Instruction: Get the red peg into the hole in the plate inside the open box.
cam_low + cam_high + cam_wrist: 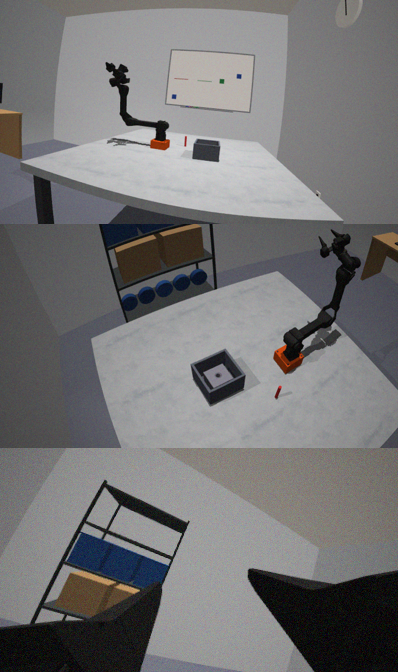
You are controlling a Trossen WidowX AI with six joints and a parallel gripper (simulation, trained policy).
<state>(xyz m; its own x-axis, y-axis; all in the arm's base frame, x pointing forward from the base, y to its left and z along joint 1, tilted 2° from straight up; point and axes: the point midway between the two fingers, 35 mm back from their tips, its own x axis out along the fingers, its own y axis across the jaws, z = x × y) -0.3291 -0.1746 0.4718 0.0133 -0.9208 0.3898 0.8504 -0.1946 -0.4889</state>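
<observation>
A red peg stands upright on the table, between the arm's orange base and the box, and nearer the top camera side. The dark grey open box stands on the table. Inside it a light plate with a dark round hole near its middle lies at the bottom; the hole is empty. My gripper is open and empty, high above the table and far from the peg and the box. Neither shows in the wrist view.
The orange arm base stands on the marble table, beside the peg. A shelf rack with cartons and blue round things stands behind the table. A whiteboard hangs on the wall.
</observation>
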